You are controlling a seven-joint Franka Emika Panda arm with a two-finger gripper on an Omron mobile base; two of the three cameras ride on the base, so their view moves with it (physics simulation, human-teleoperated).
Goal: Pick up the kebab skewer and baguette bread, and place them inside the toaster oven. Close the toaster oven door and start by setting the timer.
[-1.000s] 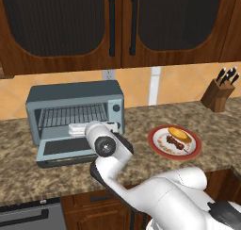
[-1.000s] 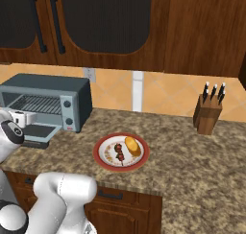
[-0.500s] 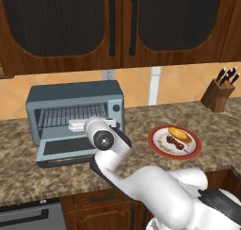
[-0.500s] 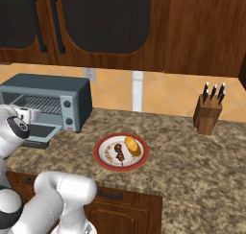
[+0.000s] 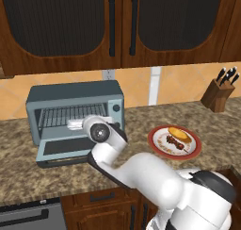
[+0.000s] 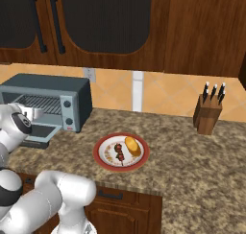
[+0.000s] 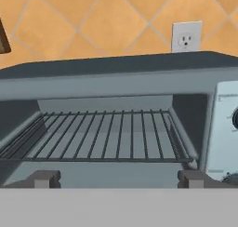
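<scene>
gripper [image 7: 118,178]: jaws spread wide, holding nothing
toaster oven [image 7: 116,82]: directly ahead of the jaws, long axis crosswise, mouth facing them
toaster oven door [image 5: 63,148]: dropped flat

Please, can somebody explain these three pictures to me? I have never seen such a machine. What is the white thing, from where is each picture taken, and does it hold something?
The white thing is a robot arm in a simulated kitchen. Two pictures come from cameras on its base, behind it to the left and right. The third comes from a camera on its hand, looking into the toaster oven, whose door is folded down. Its gripper sits in front of the wire rack, jaws wide open, holding nothing. On the stone counter a red-rimmed plate carries the kebab skewer and the baguette bread. A knife block stands near the wall.
</scene>
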